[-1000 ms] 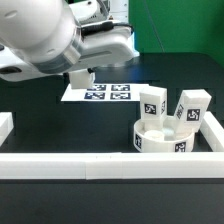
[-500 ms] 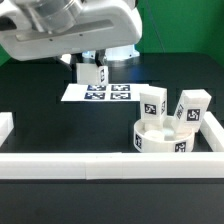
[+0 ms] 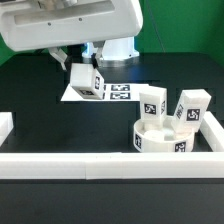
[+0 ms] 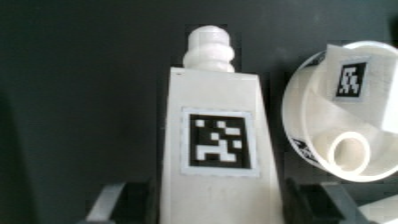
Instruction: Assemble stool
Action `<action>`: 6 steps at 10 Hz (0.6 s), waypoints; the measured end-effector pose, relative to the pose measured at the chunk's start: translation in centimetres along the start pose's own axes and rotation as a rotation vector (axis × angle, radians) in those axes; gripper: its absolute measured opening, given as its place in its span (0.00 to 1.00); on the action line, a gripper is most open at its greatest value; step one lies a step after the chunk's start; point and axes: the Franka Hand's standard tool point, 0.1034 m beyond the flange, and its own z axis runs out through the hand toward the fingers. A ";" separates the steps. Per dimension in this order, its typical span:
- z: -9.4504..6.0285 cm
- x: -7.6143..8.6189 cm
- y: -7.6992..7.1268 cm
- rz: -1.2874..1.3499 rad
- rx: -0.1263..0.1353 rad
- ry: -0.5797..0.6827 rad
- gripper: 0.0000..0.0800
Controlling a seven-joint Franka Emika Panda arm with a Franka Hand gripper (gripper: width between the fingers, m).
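Two legs (image 3: 153, 103) (image 3: 192, 108) stand in the seat (image 3: 162, 139) near the bench's (image 3: 40, 110) front rail (image 3: 110, 164), toward the exterior view's right corner. The third leg (image 3: 84, 80) is clamped in the end effector (image 3: 72, 63), tilted above the marker board (image 3: 118, 93); fitting it is what remains. Half a second ago this leg hung upright; now it is tipped over and slightly higher.

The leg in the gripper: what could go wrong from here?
1. The leg hangs tilted in the gripper, so its threaded tip may meet a socket crooked.
2. Two legs already stand on the seat; the carried one could knock them.
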 end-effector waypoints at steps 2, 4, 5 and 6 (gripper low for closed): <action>0.1 0.1 0.0 -0.009 -0.016 0.112 0.42; 0.0 1.0 0.4 -0.007 -0.041 0.268 0.42; 0.2 0.8 0.4 -0.009 -0.048 0.302 0.42; -0.4 1.1 -0.2 -0.003 -0.056 0.392 0.42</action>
